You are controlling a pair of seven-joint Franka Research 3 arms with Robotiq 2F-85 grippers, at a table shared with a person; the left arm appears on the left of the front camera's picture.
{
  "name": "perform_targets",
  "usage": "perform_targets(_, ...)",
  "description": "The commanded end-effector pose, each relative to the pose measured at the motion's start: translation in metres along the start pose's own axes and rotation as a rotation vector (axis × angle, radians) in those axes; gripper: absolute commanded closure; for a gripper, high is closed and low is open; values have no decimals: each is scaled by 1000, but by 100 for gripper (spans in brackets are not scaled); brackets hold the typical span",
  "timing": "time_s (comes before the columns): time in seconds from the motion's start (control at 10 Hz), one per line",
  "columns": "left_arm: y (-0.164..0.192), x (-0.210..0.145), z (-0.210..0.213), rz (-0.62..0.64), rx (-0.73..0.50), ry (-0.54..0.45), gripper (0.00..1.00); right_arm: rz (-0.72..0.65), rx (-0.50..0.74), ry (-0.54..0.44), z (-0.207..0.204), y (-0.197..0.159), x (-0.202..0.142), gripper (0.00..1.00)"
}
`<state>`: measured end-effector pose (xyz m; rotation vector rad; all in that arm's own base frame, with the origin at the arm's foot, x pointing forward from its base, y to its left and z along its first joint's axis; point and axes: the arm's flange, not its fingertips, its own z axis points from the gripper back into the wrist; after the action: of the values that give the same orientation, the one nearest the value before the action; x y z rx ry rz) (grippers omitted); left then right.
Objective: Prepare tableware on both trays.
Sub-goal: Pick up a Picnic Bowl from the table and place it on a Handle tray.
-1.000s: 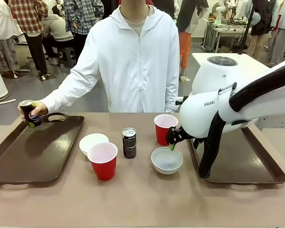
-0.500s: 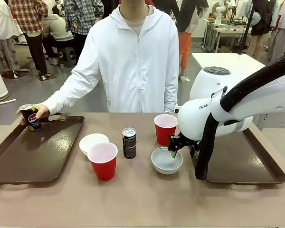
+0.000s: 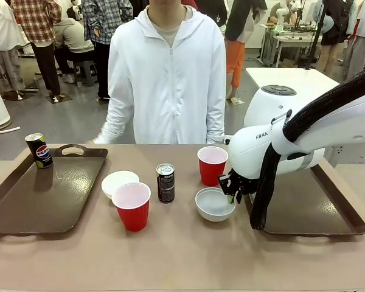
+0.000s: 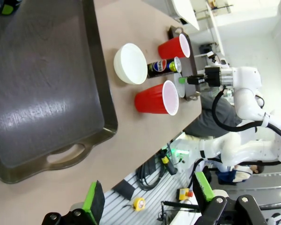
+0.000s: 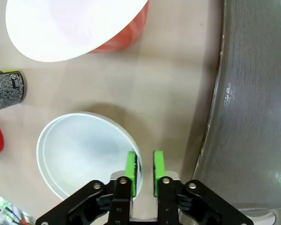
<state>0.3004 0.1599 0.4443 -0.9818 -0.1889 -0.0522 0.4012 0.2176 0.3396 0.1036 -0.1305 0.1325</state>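
Your right claw [image 5: 144, 160] is down at the bowl [image 5: 84, 150], its two green pads straddling the rim on the side nearest the right tray [image 5: 257, 117], one pad inside the rim and one outside. The jaws are drawn in narrow, but a sliver of desk [image 3: 182, 255] shows between them, so you cannot tell whether the rim is pinched yet. Check that before you lift. The bowl sits on the desk just beside the right tray's inner edge, with a narrow strip of desk between them. The tray lies straight off the outer pad's side, so the carry looks like a short sideways hop over the raised rim towards the robot's right. Lift enough to clear that rim, since a bowl held by one edge is likely to tip. Your left claw [image 4: 147, 194] hangs wide open and empty above the near end of the left tray [image 3: 24, 201], which holds one can [image 3: 39, 150] upright in its far corner. The other bowl [image 3: 119, 181], near cup [image 3: 131, 205] and second can [image 3: 165, 182] stand on the desk nearer that left arm, and the far cup [image 3: 212, 164] is nearer the right one
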Motion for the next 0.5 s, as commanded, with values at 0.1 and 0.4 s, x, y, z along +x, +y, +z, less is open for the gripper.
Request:
perform_targets(0.1, 0, 0, 2, -5, -14, -7, 0, -32, -14, 23, -2, 3, 2, 100)
perform_targets(0.4, 0, 0, 2, -5, -14, -7, 0, -41, -8, 26, -2, 3, 3, 100)
